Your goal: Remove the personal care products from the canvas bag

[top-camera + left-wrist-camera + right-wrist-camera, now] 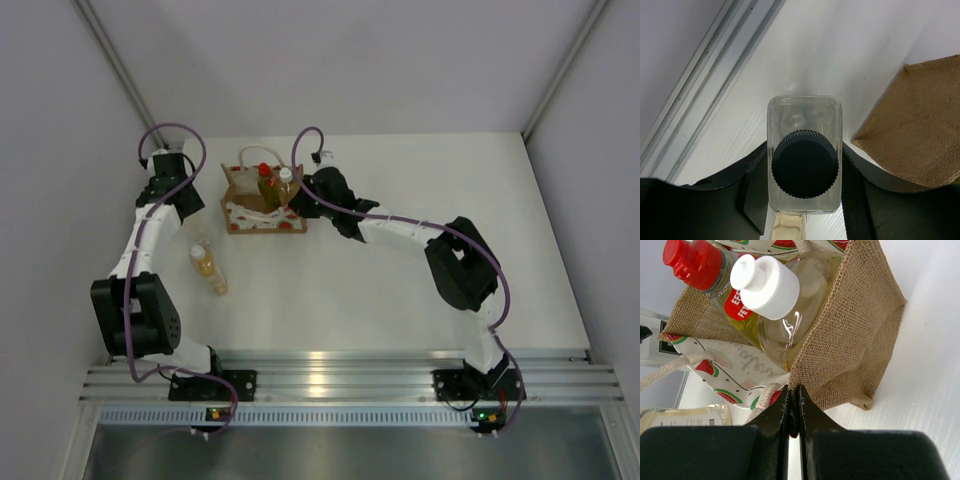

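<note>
Bottle point(805, 164) in left end effector point(805, 197), right end effector point(794, 392) clenched at canvas bag point(855, 340)

Right wrist view: you can read white capitals, cropped to "EE" above "FE", on the red label point(738, 307) of the red-capped bottle point(720, 290). Grey cursive on the white panel point(727, 365) of the canvas bag point(850, 330) possibly ends "-elon".
</note>
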Robot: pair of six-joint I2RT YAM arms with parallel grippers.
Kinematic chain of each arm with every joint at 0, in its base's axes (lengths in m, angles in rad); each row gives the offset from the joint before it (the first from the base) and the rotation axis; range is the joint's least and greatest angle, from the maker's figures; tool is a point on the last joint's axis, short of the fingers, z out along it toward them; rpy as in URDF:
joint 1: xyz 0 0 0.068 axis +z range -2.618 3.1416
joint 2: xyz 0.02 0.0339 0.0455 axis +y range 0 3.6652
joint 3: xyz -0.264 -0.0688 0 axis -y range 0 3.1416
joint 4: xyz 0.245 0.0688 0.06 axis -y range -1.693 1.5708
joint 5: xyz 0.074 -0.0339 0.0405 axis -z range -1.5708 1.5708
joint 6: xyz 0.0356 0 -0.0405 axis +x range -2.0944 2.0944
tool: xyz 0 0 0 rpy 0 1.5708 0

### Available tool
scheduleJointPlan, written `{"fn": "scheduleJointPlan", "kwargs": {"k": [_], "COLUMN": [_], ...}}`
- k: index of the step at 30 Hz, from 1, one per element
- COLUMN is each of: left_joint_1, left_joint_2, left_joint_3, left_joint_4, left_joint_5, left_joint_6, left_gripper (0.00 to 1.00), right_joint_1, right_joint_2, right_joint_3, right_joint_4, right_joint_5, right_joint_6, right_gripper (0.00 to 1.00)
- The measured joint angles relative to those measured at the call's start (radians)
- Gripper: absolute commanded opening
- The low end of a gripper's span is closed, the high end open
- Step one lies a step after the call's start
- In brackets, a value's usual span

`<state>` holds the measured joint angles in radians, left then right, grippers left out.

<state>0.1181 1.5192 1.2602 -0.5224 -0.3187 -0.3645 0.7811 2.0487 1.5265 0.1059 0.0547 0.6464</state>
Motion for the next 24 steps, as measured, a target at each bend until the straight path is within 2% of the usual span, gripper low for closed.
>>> {"fn": "scheduleJointPlan", "kwargs": {"k": [8,11,13,21,24], "left_joint_1": [0.0,0.0,0.0,0.0,0.0], "left_joint_2": [-0.006,-0.006,-0.006,-0.004,0.01], "left_joint_3": [-0.027,-0.028,-0.028,-0.028,-0.028], "left_joint_4": [0.011,0.016,0.019,0.022,0.022], "left_joint_5": [0.012,0.019,0.024,0.053,0.061], "left_joint_6": [-0.002,-0.004,-0.004,-0.003,-0.003], "left_gripper": [0.0,0.09,0.22,0.32,0.33], "right_joint_1": [0.0,0.0,0.0,0.0,-0.001], "right_joint_2": [0.0,0.0,0.0,0.0,0.0], "right_joint_3": [0.002,0.002,0.002,0.002,0.002], "right_joint_4": [-0.002,-0.002,-0.002,-0.002,-0.002], "right_joint_5": [-0.002,-0.002,-0.002,-0.003,-0.003], "right_joint_6": [0.0,0.0,0.0,0.0,0.0], "right_gripper": [0.0,0.0,0.0,0.0,0.0]}}
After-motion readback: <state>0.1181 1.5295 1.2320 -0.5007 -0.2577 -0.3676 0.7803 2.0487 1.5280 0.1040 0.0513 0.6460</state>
